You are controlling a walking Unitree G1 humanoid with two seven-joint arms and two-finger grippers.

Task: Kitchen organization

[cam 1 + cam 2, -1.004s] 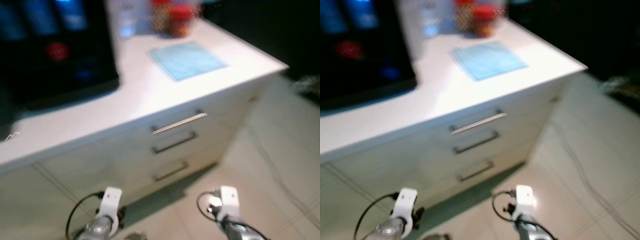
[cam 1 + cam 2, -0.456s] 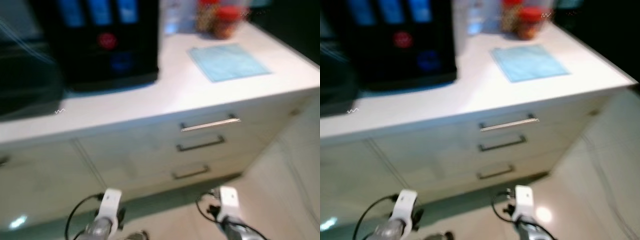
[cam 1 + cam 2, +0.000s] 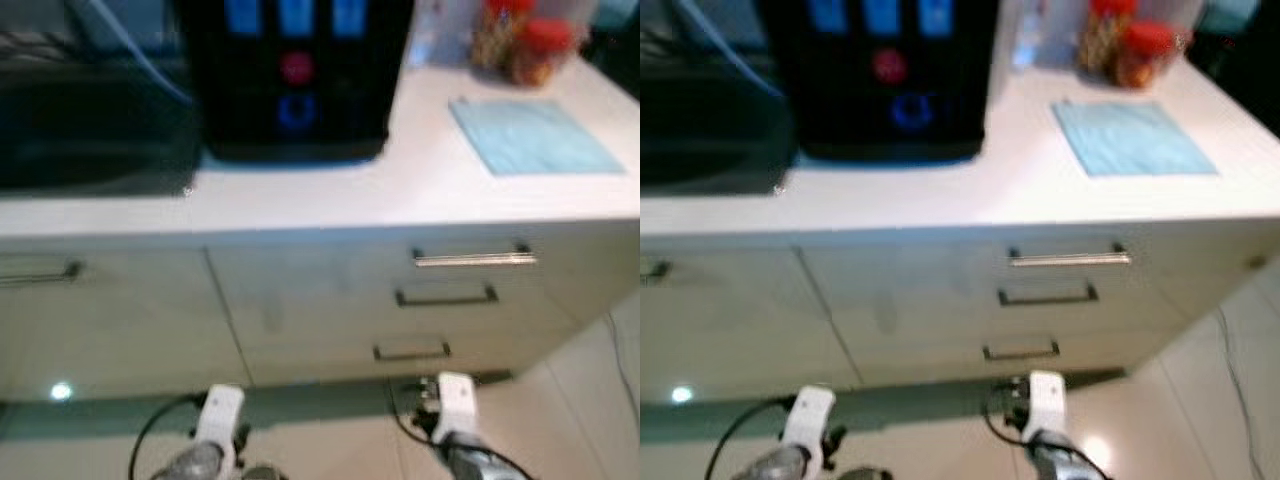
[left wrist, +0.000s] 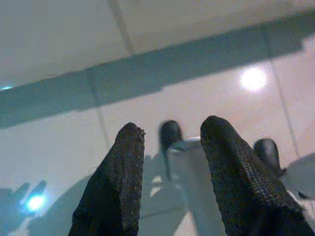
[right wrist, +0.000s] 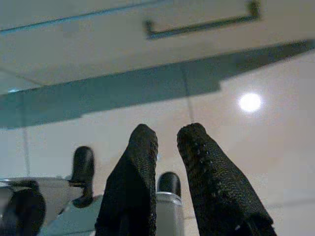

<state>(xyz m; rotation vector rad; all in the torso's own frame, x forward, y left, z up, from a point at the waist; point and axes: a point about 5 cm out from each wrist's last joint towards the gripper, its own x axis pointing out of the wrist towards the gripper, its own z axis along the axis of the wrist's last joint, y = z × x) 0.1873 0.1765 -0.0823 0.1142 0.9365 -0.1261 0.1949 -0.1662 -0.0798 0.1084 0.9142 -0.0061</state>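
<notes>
A white counter [image 3: 420, 195] runs across the view ahead of me. On it stands a black appliance [image 3: 295, 75] with blue lights and a red button. A light blue cloth [image 3: 535, 135] lies flat to its right, and red-lidded jars [image 3: 530, 45] stand at the back right. Below the cloth are three stacked drawers, the top one with a silver handle [image 3: 473, 259]. Both arms hang low in front of the cabinets. My left gripper [image 4: 170, 130] is open over the floor tiles, holding nothing. My right gripper [image 5: 168, 130] shows a narrow gap between its fingers, with nothing in it.
A dark glossy surface [image 3: 95, 140] fills the counter's left part, with a cabinet handle [image 3: 40, 272] below it. Pale tiled floor [image 3: 560, 420] opens out at the right, where a thin cable [image 3: 620, 350] trails. The whole picture is blurred.
The camera has swung, so the counter now faces me squarely and the black appliance sits mid-view. Both arms hang as before.
</notes>
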